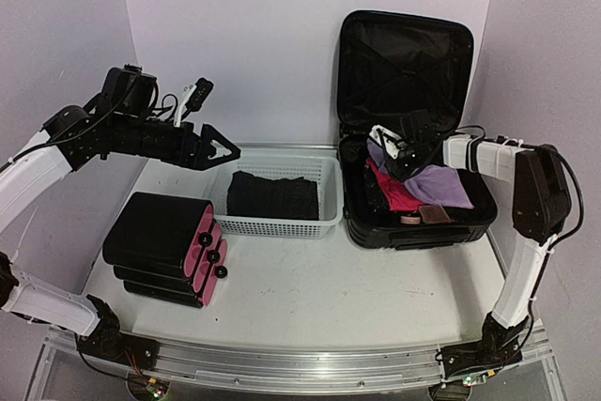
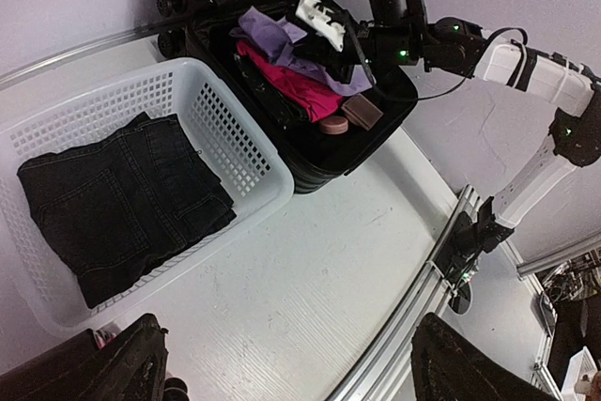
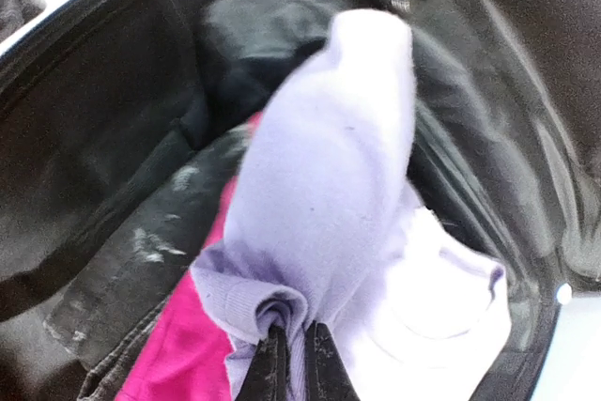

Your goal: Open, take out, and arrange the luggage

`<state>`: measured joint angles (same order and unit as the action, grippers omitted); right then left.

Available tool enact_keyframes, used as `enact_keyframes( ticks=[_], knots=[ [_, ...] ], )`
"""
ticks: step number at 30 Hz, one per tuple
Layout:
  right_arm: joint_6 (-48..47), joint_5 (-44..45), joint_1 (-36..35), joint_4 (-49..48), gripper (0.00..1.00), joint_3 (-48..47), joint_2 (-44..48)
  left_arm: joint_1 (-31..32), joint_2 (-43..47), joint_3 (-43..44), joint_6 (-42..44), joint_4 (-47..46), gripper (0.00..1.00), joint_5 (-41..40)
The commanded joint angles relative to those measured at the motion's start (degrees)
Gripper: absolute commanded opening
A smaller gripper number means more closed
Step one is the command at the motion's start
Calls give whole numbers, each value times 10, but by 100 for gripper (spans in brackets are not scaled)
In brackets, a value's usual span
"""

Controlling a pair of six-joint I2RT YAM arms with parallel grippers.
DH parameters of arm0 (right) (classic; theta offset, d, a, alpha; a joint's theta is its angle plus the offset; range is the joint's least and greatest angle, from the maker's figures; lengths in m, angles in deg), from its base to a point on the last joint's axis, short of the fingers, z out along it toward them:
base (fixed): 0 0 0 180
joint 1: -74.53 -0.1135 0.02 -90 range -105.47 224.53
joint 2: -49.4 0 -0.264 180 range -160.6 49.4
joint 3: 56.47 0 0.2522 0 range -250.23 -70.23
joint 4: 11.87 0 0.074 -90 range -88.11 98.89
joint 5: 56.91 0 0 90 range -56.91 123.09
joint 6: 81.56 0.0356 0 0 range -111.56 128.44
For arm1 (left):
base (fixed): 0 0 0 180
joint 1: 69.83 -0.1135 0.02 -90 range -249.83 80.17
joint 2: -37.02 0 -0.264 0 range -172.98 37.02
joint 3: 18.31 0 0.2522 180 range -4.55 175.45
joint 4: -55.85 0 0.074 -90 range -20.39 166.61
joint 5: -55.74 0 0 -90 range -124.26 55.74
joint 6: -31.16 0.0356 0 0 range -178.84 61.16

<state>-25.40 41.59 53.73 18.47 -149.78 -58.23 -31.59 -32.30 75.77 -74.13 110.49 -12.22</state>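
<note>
Two arms reach over a white surface (image 1: 329,279), seen from above. The luggage (image 1: 376,227), a large black hard-shell suitcase, sits at three o'clock, lying open with its lid (image 1: 404,63) upright against the back wall. The right pincer (image 1: 399,168) is down inside it, so the right arm is much the nearer. A white perforated basket (image 1: 282,227) holding folded black jeans (image 1: 272,196) lies just beside the luggage at its nine o'clock. Any lift-out would likely travel that way. The left pincer (image 1: 218,149) hovers wide open and holding nothing, near the basket's far-left corner.

From the left wrist, the luggage (image 2: 319,161) is at one o'clock, its lined shell holding a lavender garment (image 2: 272,30) lying over a pink garment (image 2: 300,82).

From the right wrist, the right pincer (image 3: 286,363) is squeezed closed on a bunched fold of the lavender garment (image 3: 319,185), which stretches towards twelve o'clock. Black lining (image 3: 94,138) surrounds it.
</note>
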Motion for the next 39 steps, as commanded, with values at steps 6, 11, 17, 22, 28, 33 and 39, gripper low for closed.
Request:
enact_keyframes(
  ticks=[6, 11, 17, 22, 28, 33, 39],
  knots=[
    [181, -70, 71, 13, 0, -32, 49, -3, 18, -2, -8, -32, 90, 14],
    [289, -116, 112, 26, 0, -30, 45, -3, 16, -2, -11, -34, 90, 18],
    [505, -241, 199, 18, 0, -17, 25, -3, 13, -2, -14, -37, 90, 23],
    [579, -312, 228, -16, 24, 4, 24, -3, 10, -1, -18, -39, 90, 26],
    [631, -384, 248, -26, 57, 5, 22, -3, 2, 2, -22, -42, 90, 36],
    [660, -416, 256, -28, 75, 1, 12, -3, -8, 8, -25, -46, 90, 43],
    [642, -371, 267, 52, 86, -57, -27, -2, -16, 15, -28, -48, 89, 54]
  ],
)
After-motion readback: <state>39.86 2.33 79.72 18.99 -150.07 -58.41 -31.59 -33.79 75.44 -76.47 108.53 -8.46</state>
